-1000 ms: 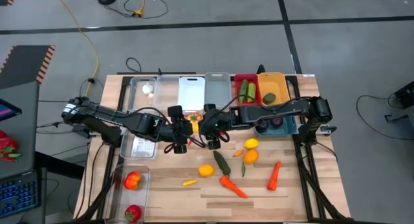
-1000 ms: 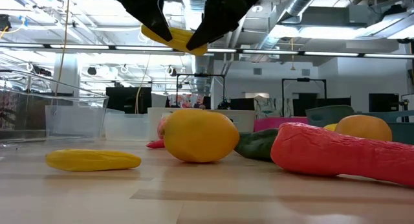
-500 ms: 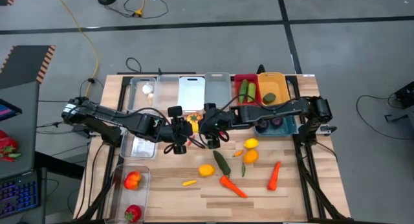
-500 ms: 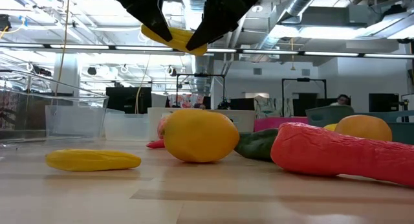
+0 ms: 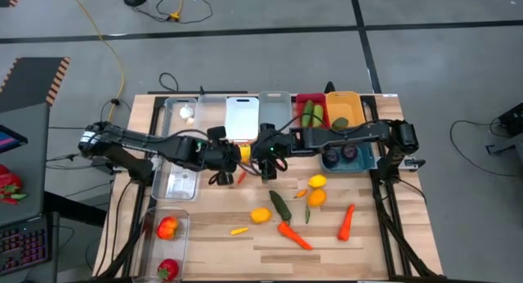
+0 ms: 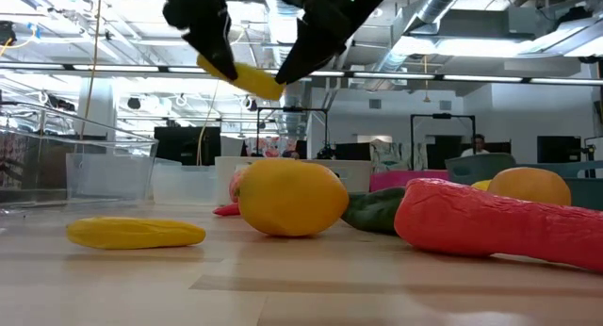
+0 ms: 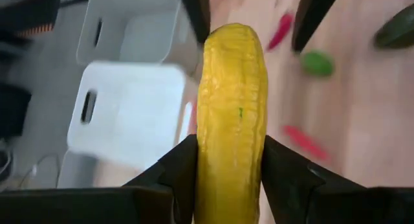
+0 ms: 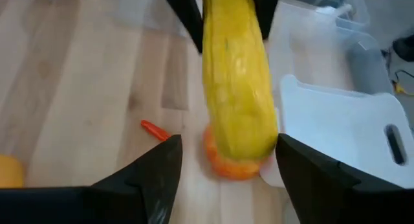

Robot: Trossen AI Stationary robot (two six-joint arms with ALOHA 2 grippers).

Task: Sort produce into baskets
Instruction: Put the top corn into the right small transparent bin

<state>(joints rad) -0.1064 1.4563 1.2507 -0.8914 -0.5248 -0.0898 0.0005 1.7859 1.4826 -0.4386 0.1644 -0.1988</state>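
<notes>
Left jaws tight on yellow cucumber (right jaws spread), above table.

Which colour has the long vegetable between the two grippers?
Yellow. The long vegetable shows best in the left wrist view.

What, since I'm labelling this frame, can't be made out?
High view: yellow vegetable mostly hidden between the arms.
Low view: left tool and right tool cut off by the top edge.
Right wrist view: orange piece largely hidden behind the yellow vegetable.
Left wrist view: white basket blurred.

Yellow cable, laptop nearby.
</notes>
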